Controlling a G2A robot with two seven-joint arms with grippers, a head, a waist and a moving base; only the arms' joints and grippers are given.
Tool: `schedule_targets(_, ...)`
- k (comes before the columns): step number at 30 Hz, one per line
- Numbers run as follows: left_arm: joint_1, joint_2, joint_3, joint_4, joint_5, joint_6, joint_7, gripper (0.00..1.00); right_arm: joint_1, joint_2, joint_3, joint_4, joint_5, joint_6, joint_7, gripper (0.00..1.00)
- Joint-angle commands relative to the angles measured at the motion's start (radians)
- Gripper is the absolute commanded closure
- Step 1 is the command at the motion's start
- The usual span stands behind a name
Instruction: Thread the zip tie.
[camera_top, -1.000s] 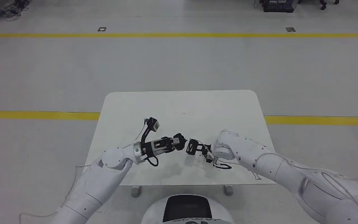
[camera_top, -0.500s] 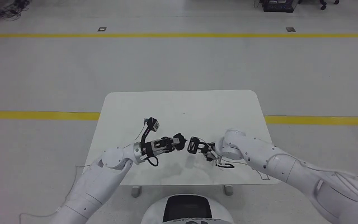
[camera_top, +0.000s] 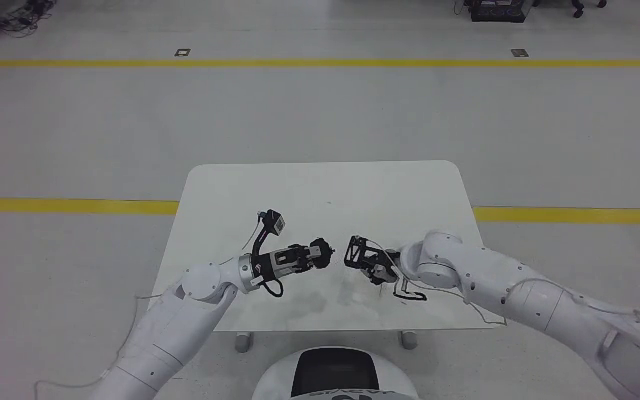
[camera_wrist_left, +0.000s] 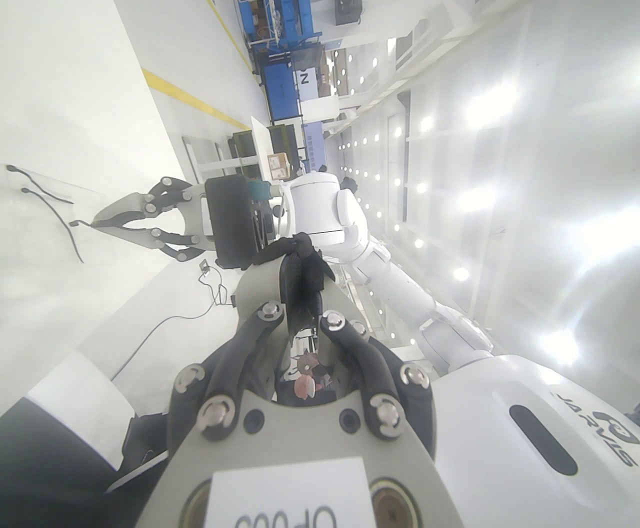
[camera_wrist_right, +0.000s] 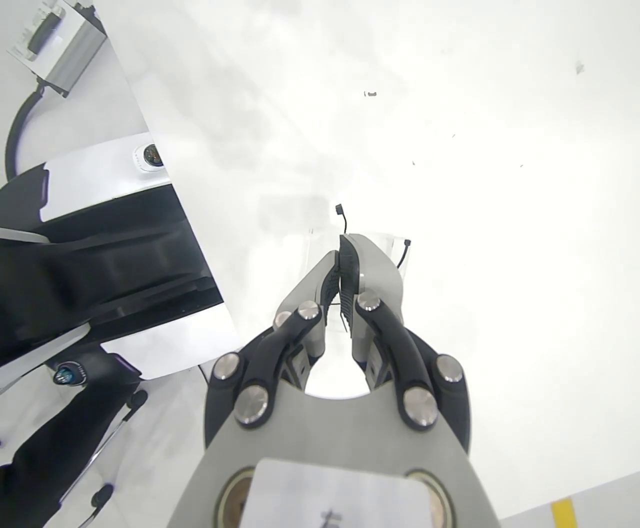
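Pale floor (camera_top: 300, 110) crossed by yellow lines (camera_top: 90, 206) surrounds a white table (camera_top: 300, 190). Both arms are over the table's near half, and their grippers are near but apart. The right gripper (camera_wrist_right: 344, 245) has its jaws pressed together on a thin black zip tie (camera_wrist_right: 343, 220). A short length of the tie, ending in its square head, sticks out past the fingertips, just above the tabletop. The left wrist view shows the same gripper from the side, its tips pinched to a point. The left gripper (camera_wrist_left: 300, 260) points at the right one from the other side, a little above the table. Its jaws look closed, dark pads together, and whether anything is caught between them cannot be told. Loose ties (camera_wrist_left: 50, 196) lie on the table beyond the right gripper.
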Motion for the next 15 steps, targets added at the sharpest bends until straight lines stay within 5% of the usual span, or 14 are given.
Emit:
schedule_targets(1,0.0,0.0,0.0,0.0,0.0,0.0,0.0,1.0,0.0,0.0,0.0,0.0,-0.001,0.0,0.0,1.0)
schedule_targets(4,0.0,0.0,0.0,0.0,0.0,0.0,0.0,1.0,0.0,0.0,0.0,0.0,-0.001,0.0,0.0,1.0)
schedule_targets(8,0.0,0.0,0.0,0.0,0.0,0.0,0.0,1.0,-0.044,0.021,0.054,0.015,0.026,0.0,-0.161,1.0)
schedule_targets(15,0.0,0.0,0.0,0.0,0.0,0.0,0.0,1.0,-0.157,0.139,0.103,-0.055,0.001,0.0,-0.531,1.0)
